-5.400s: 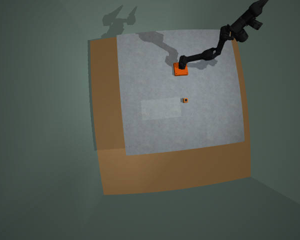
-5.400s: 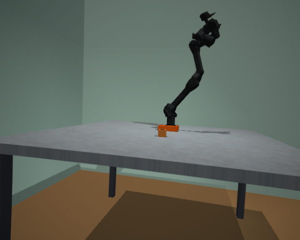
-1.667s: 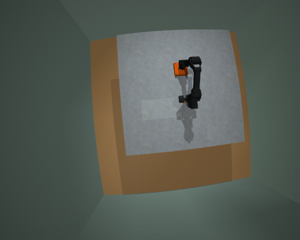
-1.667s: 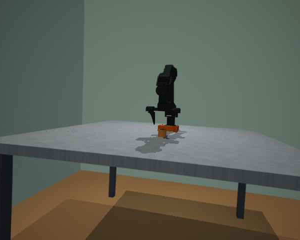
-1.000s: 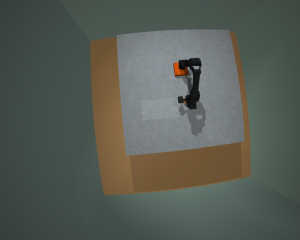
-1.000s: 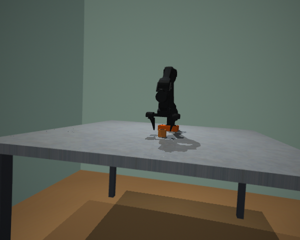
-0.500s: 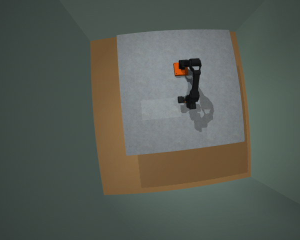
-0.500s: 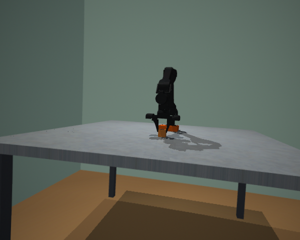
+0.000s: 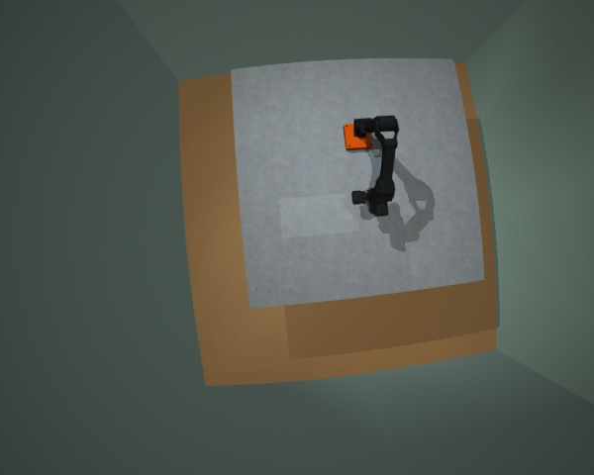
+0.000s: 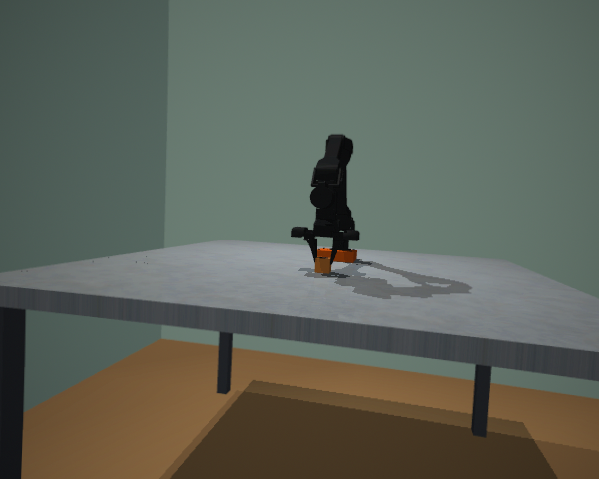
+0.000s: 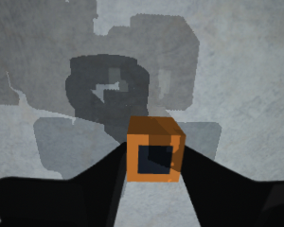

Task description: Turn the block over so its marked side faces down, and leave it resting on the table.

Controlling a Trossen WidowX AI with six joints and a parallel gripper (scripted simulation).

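The black robot gripper [image 9: 367,202] [image 10: 323,255] [image 11: 152,148] pinches the small orange block [image 10: 322,265] [image 11: 155,158] at the grey table [image 9: 307,265] [image 10: 186,278] [image 11: 256,57]. Only the close-up wrist view shows the block's dark square, facing up; the top view mostly hides the block.

The single black arm [image 9: 387,165] [image 10: 335,155] is arching up from its base and bending over at the elbow, its wrist [image 10: 324,214] pointing downward, while the claw [image 9: 369,200] [image 10: 324,256] [image 11: 152,148] is hanging low with its two fingers partly drawn together and gripping from opposite sides.
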